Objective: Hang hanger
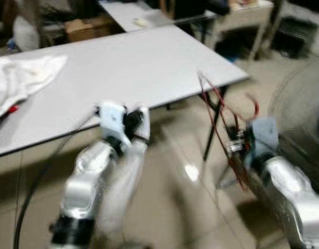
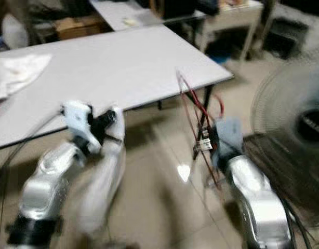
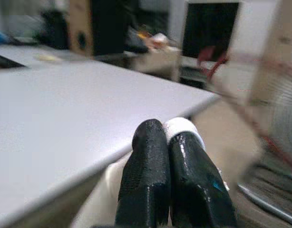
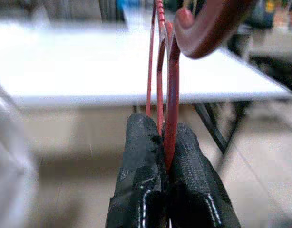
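my right gripper [image 4: 166, 142] clenched on the red hanger [image 4: 170, 85]; left gripper [image 3: 167, 142] closed on a white garment beside the white table [image 1: 138, 62].

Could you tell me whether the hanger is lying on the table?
No, the right gripper holds the red hanger up beside the table.

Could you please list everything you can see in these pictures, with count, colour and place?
Hanger: one, red wire, clamped in the right gripper, beside the table's corner.
Table: one, grey, ahead of the robot.
Cloth: one, white, crumpled on the table's left end.
Second table: one, pale, behind the first.
Cardboard box: one, brown, behind the table.
Fan: one, dark grille, on the right.
Left gripper: black fingers shut on a white garment, at the table's near edge.
Right gripper: black fingers shut on the hanger.
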Robot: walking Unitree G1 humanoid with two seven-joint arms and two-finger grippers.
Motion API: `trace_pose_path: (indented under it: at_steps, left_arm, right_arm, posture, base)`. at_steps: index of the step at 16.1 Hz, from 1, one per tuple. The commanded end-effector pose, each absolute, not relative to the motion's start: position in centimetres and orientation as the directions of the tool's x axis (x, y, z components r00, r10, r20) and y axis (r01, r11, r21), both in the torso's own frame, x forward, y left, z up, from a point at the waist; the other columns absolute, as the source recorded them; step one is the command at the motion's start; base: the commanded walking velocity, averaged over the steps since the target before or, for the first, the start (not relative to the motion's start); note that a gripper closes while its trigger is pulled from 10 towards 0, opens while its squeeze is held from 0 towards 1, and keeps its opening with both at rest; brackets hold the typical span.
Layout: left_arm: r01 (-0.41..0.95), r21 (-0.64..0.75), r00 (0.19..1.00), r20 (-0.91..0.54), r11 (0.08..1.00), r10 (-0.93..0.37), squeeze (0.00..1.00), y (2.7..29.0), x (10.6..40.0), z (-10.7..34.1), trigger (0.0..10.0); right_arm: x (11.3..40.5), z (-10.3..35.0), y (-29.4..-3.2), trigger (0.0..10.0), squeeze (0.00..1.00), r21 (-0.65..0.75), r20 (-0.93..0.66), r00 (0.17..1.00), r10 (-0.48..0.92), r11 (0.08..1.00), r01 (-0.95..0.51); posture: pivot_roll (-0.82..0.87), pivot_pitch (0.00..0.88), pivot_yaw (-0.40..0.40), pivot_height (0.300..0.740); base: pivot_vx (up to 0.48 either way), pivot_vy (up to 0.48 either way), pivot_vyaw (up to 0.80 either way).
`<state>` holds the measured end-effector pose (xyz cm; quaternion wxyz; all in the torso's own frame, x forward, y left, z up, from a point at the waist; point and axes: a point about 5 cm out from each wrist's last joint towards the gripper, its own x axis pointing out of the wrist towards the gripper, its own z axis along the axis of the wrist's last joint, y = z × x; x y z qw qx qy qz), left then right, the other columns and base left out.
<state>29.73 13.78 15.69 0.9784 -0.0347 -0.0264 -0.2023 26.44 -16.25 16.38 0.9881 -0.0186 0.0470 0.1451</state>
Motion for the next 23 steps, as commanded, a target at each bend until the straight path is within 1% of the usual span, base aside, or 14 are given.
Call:
trace_pose_path:
  at_steps: [1, 3, 4, 6, 8, 10, 12, 14, 17, 18, 19, 21, 22, 23]
  left_arm:
    - [0.421, -0.063, 0.905, 0.09, 0.905, -0.415, 0.0, 12.9, 30.5, 16.8, 10.0]
    - [0.418, -0.059, 0.905, 0.117, 0.907, -0.409, 0.0, 12.8, 31.6, 18.3, 10.0]
    - [0.41, -0.069, 0.907, 0.14, 0.91, -0.398, 0.0, 12.8, 32.1, 19.1, 10.0]
    - [0.419, -0.066, 0.901, 0.156, 0.906, -0.405, 0.0, 12.7, 32.7, 19.9, 10.0]
    - [0.417, -0.059, 0.902, 0.152, 0.907, -0.405, 0.0, 12.9, 33.1, 20.2, 10.0]
    - [0.413, -0.06, 0.904, 0.151, 0.909, -0.401, 0.0, 13.1, 33.2, 20.1, 10.0]
    - [0.407, -0.061, 0.906, 0.148, 0.911, -0.395, 0.0, 13.3, 33.3, 20.0, 10.0]
    - [0.4, -0.066, 0.911, 0.14, 0.914, -0.388, 0.0, 13.6, 33.4, 19.6, 10.0]
    - [0.368, -0.065, 0.926, 0.118, 0.928, -0.359, 0.0, 14.4, 33.6, 18.8, 10.0]
    - [0.363, -0.062, 0.928, 0.116, 0.93, -0.355, 0.0, 14.5, 33.7, 18.7, 10.0]
    - [0.357, -0.049, 0.93, 0.11, 0.933, -0.35, 0.0, 14.7, 34.1, 19.0, 10.0]
    - [0.37, -0.024, 0.924, 0.108, 0.929, -0.366, 0.0, 14.6, 34.7, 19.5, 10.0]
    - [0.402, 0.003, 0.91, 0.114, 0.916, -0.4, 0.0, 14.1, 35.6, 20.6, 10.0]
    - [0.422, 0.029, 0.899, 0.116, 0.906, -0.422, 0.0, 13.7, 36.4, 21.5, 10.0]
  right_arm:
    - [26.2, 16.7, -17.7, 10.0, 0.0, -0.024, -0.095, 0.969, 0.228, 0.973, -0.231]
    - [26.7, 18.0, -17.8, 10.0, 0.0, -0.035, -0.048, 0.977, 0.207, 0.977, -0.209]
    - [26.8, 18.5, -17.7, 10.0, 0.0, -0.076, -0.021, 0.978, 0.209, 0.975, -0.21]
    - [26.6, 18.5, -17.3, 10.0, 0.0, -0.035, -0.028, 0.969, 0.245, 0.969, -0.246]
    - [26.4, 18.1, -17.1, 10.0, 0.0, -0.027, -0.049, 0.963, 0.265, 0.963, -0.267]
    - [26.3, 17.9, -17.4, 10.0, 0.0, -0.012, -0.062, 0.968, 0.242, 0.97, -0.243]
    - [26.4, 17.9, -17.6, 10.0, 0.0, -0.032, -0.068, 0.968, 0.242, 0.969, -0.244]
    - [26.3, 18.0, -17.6, 10.0, 0.0, -0.062, -0.074, 0.956, 0.283, 0.956, -0.288]
    - [25.5, 18.2, -17.2, 10.0, 0.0, -0.116, -0.13, 0.864, 0.487, 0.858, -0.501]
    - [25.3, 18.4, -17.3, 10.0, 0.0, -0.113, -0.134, 0.845, 0.517, 0.839, -0.532]
    - [25.0, 19.1, -17.9, 10.0, 0.0, -0.11, -0.143, 0.793, 0.592, 0.787, -0.607]
    - [24.4, 20.0, -18.8, 10.0, 0.0, -0.114, -0.159, 0.723, 0.672, 0.715, -0.69]
    - [23.3, 20.7, -20.3, 10.0, 0.0, -0.112, -0.201, 0.636, 0.745, 0.628, -0.771]
    - [22.4, 21.3, -21.7, 10.0, 0.0, -0.102, -0.244, 0.579, 0.778, 0.573, -0.813]
  posture:
    - [-0.1, 0.0, 0.055, 0.74]
    - [-0.1, 0.0, 0.061, 0.74]
    - [-0.1, 0.0, 0.062, 0.74]
    - [-0.1, 0.0, 0.064, 0.74]
    - [-0.1, 0.0, 0.066, 0.74]
    - [-0.11, 0.0, 0.068, 0.74]
    - [-0.11, 0.0, 0.061, 0.74]
    - [-0.11, 0.0, 0.037, 0.74]
    - [-0.11, 0.0, -0.013, 0.74]
    - [-0.11, 0.0, -0.02, 0.74]
    - [-0.11, 0.0, -0.028, 0.74]
    - [-0.1, 0.0, -0.034, 0.74]
    - [-0.1, 0.0, -0.032, 0.74]
    - [-0.1, 0.0, -0.027, 0.74]
  base:
    - [0.379, 0.0, 0.0]
    - [0.384, 0.0, 0.0]
    - [0.379, 0.0, 0.0]
    - [0.382, 0.0, 0.0]
    - [0.388, 0.0, 0.0]
    - [0.416, 0.0, 0.32]
    - [0.42, 0.0, 0.78]
    - [0.42, 0.0, 0.0]
    - [0.421, 0.0, 0.0]
    - [0.42, 0.0, 0.0]
    - [0.42, 0.0, 0.0]
    - [0.42, 0.0, 0.0]
    - [0.416, 0.0, 0.0]
    - [0.412, 0.0, 0.0]
